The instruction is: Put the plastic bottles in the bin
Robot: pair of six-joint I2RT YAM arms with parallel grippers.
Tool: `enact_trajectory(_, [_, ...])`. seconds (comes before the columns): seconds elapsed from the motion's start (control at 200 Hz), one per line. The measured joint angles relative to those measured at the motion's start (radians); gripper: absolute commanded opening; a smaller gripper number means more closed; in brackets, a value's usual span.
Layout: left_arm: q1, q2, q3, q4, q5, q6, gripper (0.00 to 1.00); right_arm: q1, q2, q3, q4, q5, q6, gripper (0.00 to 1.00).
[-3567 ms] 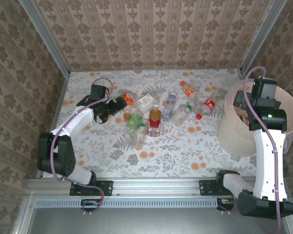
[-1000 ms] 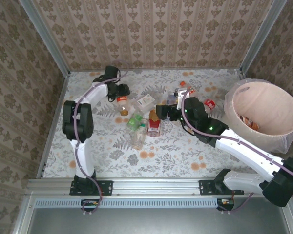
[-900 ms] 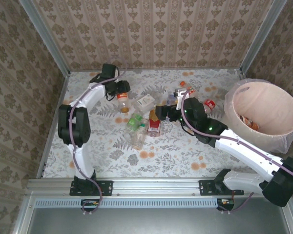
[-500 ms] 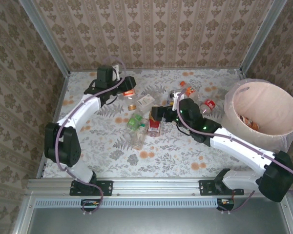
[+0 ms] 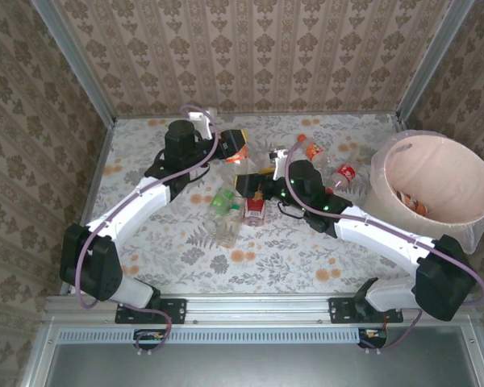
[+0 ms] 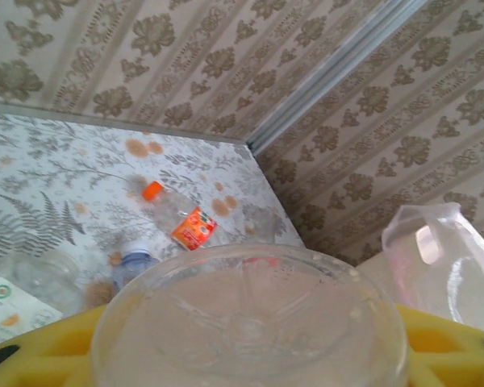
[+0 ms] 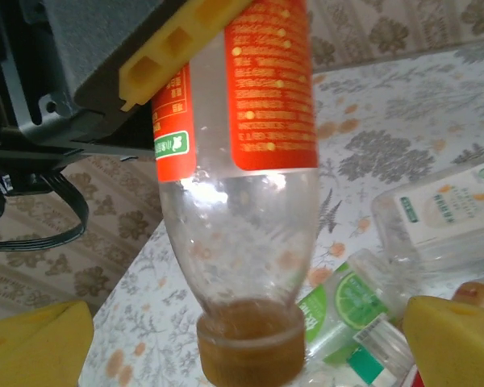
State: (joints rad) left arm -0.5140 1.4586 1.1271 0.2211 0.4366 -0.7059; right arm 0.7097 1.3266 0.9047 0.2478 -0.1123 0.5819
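No word or number is legible. The orange-labelled bottle (image 7: 262, 121) carries rows of tiny yellow print and a green badge with white marks, all too small to read. The white-labelled bottle (image 7: 444, 214) shows faint grey lines and a round green emblem, equally unreadable.

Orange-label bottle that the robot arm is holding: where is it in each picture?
Top external: the orange-label bottle is in the upper middle, just left of centre, held by the left gripper.
Left wrist: the bottle has its round clear base at the bottom middle, close to the camera.
Right wrist: the bottle hangs cap down in the middle.
Shared landmark: the flowery table.
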Motion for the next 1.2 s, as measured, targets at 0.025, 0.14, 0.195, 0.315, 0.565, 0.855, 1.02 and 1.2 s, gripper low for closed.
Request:
enact_trajectory(0.025, [-0.003,0.0,-0.003,0.009,0.006,-0.006,0.46,0.0,0.01,0.004,0.004,-0.006,0.003,1.0])
enact_trajectory(0.14, [-0.015,0.0,-0.008,0.047,0.035,-0.026,0.46,-0.003,0.047,0.01,0.034,-0.034,0.02,1.0])
enact_trajectory(0.195, [-0.018,0.0,-0.008,0.064,0.047,-0.033,0.46,-0.008,0.058,0.013,0.043,-0.052,0.028,1.0])
enact_trajectory(0.315, [-0.018,0.0,-0.008,0.093,0.071,-0.043,0.46,-0.022,0.095,0.042,0.057,-0.082,0.032,1.0])
enact_trajectory(0.565, [-0.018,0.0,-0.008,0.115,0.095,-0.062,0.46,-0.068,0.105,0.055,0.076,-0.115,0.046,1.0])
enact_trajectory(0.855, [-0.019,0.012,-0.008,0.147,0.123,-0.088,0.46,-0.084,0.111,0.123,0.091,-0.172,-0.018,0.8])
enact_trajectory(1.02, [-0.022,0.031,-0.008,0.167,0.134,-0.105,0.46,-0.085,0.135,0.136,0.092,-0.185,-0.044,0.74])
enact_trajectory(1.2, [-0.022,0.034,-0.008,0.177,0.14,-0.111,0.46,-0.085,0.158,0.142,0.086,-0.189,-0.062,0.57])
